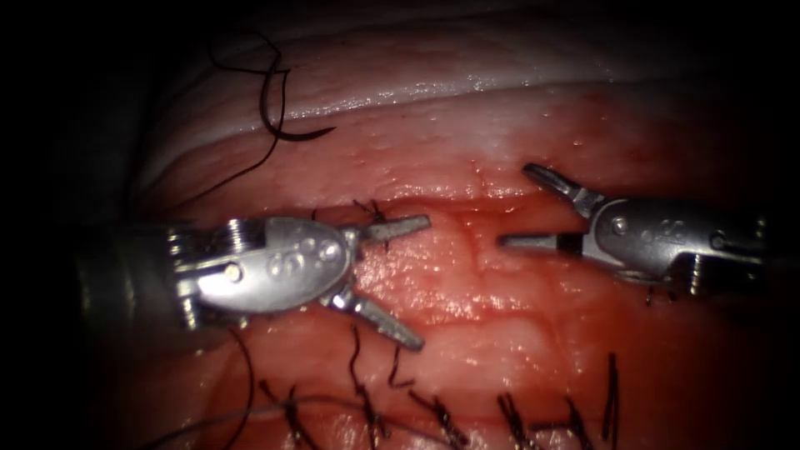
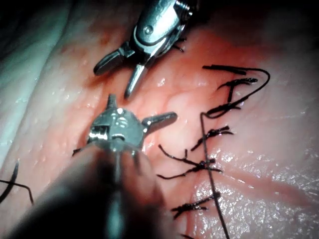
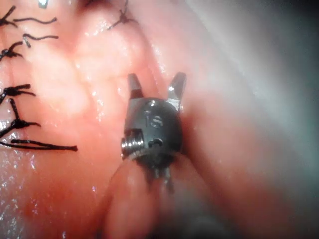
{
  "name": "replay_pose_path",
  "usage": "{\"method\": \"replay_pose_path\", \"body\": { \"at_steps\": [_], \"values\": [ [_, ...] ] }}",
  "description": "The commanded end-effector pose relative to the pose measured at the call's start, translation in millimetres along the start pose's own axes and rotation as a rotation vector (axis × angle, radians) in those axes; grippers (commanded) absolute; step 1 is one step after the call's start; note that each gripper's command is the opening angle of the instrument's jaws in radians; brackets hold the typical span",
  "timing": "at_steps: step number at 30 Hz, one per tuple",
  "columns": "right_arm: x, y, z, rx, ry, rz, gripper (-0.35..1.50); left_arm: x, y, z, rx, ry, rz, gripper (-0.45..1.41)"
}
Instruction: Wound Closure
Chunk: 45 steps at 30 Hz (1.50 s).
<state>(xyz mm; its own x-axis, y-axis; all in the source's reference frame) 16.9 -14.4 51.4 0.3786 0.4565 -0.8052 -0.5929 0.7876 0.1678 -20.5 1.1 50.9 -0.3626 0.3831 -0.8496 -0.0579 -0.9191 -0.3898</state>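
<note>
tissue (image 1: pixel 517 325) lay wet and glistening under the light, pale and ridged at the far side, redder toward the near side, with moist, pinkish-red folds between the two tools. surroundings beyond the tissue were dark. a row of knotted stitches (image 1: pixel 442 417) with short cut ends ran along the near edge of the endoscope view; the same row (image 2: pixel 204 164) showed beside the left tool in the left wrist view, with a long strand of thread (image 2: pixel 214 199) running across it.

needle (image 1: pixel 279 117) lay free on the pale far part of the tissue, well apart from both tools, its dark curve resting on the surface and not in the tissue; thread (image 1: pixel 242 67) looped off from it.

left tool (image 1: pixel 408 279) came in level from the left, jaws spread wide, one pointing to the right, the other angled toward the near side; nothing between them. right tool (image 1: pixel 521 204) came in from the right, jaws also spread wide and holding nothing. the tips of the two tools faced each other, near but apart.
</note>
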Motion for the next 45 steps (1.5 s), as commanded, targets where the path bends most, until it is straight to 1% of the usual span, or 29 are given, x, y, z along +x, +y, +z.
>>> {"method": "replay_pose_path", "body": {
  "at_steps": [1, 4, 6, 8, 11, 12, 14, 16, 18, 21, 23, 25, 28, 30, 36, 41, 43, 45],
  "values": [
    [-0.2, -0.6, 0.8, 0.001, 0.003, -0.001, 1.13, -0.1, -0.4, 0.3, 0.023, 0.029, 0.012, 0.56],
    [-0.3, -0.9, 0.7, 0.001, 0.001, -0.003, 1.13, -0.6, -0.4, -0.4, 0.054, 0.071, 0.024, 0.57],
    [-0.4, -1.0, 0.7, 0.003, -0.003, -0.005, 1.13, -1.2, -0.4, -0.9, 0.073, 0.057, 0.026, 0.61],
    [-0.4, -1.0, 0.7, 0.004, -0.006, -0.005, 1.13, -1.6, -0.7, -1.6, 0.11, 0.033, 0.02, 0.63],
    [-0.3, -0.9, 0.8, 0.004, -0.007, -0.004, 1.13, -1.9, -1.7, -2.8, 0.188, 0.021, -0.003, 0.63],
    [-0.3, -0.9, 0.8, 0.004, -0.007, -0.004, 1.13, -2.0, -2.1, -3.2, 0.214, 0.01, -0.011, 0.64],
    [-0.2, -0.8, 0.8, 0.004, -0.008, -0.003, 1.13, -2.0, -3.4, -4.3, 0.287, -0.051, -0.033, 0.79],
    [-0.2, -0.8, 0.7, 0.005, -0.008, -0.003, 1.13, -1.9, -4.6, -5.2, 0.346, -0.106, -0.051, 0.79],
    [-0.1, -0.9, 0.6, 0.006, -0.007, -0.003, 1.13, -1.9, -6.2, -6.2, 0.403, -0.163, -0.064, 0.74],
    [-0.1, -1.1, 0.4, 0.005, -0.007, -0.01, 1.13, -2.2, -8.0, -6.8, 0.425, -0.188, -0.073, 0.66],
    [-0.1, -1.2, 0.3, 0.005, -0.007, -0.01, 1.13, -2.7, -9.0, -6.7, 0.422, -0.209, -0.074, 0.59],
    [-0.1, -1.2, 0.3, 0.005, -0.007, -0.01, 1.13, -3.4, -10.2, -6.3, 0.418, -0.226, -0.072, 0.44],
    [-0.1, -1.2, 0.3, 0.005, -0.007, -0.01, 1.13, -4.8, -11.9, -5.5, 0.41, -0.259, -0.062, 0.44],
    [-0.1, -1.2, 0.3, 0.005, -0.007, -0.01, 1.13, -6.0, -13.0, -4.9, 0.377, -0.291, -0.045, 0.37],
    [-0.1, -1.2, 0.2, 0.006, -0.007, -0.01, 1.13, -9.8, -14.7, -3.2, 0.281, -0.405, -0.063, 0.37],
    [-0.1, -1.2, 0.2, 0.006, -0.007, -0.01, 1.13, -12.4, -15.3, -2.2, 0.214, -0.496, -0.048, 0.37],
    [-0.1, -1.2, 0.2, 0.006, -0.007, -0.01, 1.14, -13.4, -15.4, -1.9, 0.196, -0.532, -0.048, 0.39],
    [-0.1, -1.2, 0.1, 0.007, -0.009, -0.011, 1.14, -14.1, -15.6, -1.7, 0.193, -0.547, -0.055, 0.39]
  ]
}}
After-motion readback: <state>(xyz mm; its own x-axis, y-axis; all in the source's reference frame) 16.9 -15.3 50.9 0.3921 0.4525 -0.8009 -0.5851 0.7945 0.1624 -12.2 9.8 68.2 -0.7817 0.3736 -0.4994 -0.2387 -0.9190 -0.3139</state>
